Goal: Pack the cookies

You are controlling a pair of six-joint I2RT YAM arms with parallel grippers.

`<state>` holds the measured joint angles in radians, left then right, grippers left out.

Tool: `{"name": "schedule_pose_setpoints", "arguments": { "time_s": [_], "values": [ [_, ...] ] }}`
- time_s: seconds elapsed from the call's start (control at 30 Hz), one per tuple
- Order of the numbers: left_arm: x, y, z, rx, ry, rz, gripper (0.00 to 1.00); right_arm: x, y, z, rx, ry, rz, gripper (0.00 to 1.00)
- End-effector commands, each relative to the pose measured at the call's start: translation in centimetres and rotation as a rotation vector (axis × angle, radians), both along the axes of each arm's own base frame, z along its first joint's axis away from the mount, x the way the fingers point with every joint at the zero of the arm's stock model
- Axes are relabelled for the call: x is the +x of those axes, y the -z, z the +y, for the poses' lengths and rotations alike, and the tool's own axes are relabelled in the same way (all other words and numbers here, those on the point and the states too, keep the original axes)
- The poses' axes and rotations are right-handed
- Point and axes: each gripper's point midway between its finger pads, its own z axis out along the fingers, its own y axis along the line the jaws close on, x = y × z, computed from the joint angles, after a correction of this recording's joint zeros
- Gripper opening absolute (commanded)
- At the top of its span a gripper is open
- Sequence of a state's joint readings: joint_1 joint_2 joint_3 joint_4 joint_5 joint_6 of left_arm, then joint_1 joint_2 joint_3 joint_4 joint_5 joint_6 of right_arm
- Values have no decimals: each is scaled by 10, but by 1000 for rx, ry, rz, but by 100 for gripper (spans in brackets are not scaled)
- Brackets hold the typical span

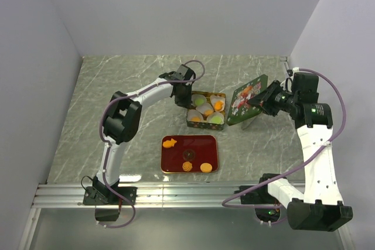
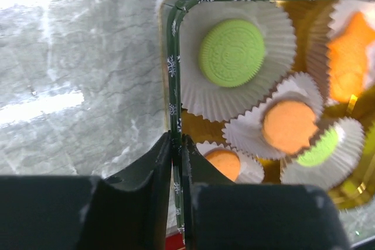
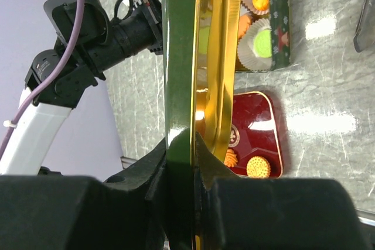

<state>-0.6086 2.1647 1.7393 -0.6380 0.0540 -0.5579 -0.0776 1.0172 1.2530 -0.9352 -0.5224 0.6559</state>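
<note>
A green tin holds several cookies in white paper cups. In the left wrist view I see a green cookie and orange ones. My left gripper is shut on the tin's left wall, one finger on each side. My right gripper is shut on the tin's lid, holding it tilted above the table, right of the tin; it is edge-on in the right wrist view. A red tray holds an orange fish cookie and two orange ones.
White walls close in the marble table on the left, back and right. An aluminium rail runs along the near edge by the arm bases. The red tray lies just in front of the tin.
</note>
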Motion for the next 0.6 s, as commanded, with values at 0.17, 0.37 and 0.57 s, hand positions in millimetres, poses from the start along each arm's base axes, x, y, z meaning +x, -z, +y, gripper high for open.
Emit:
{"name": "schedule_pose_setpoints", "arguments": {
  "time_s": [0.17,0.37,0.57],
  "values": [
    [1,-8,61,131,-136,-17,11,9,-5,7,42,-39,-46,0],
    [-4,-14,94,170,-202,-31,11,14,-4,13,66,-54,-43,0],
    [-4,-27,110,202,-267,-42,19,22,-7,36,175,-139,-54,0]
  ]
}}
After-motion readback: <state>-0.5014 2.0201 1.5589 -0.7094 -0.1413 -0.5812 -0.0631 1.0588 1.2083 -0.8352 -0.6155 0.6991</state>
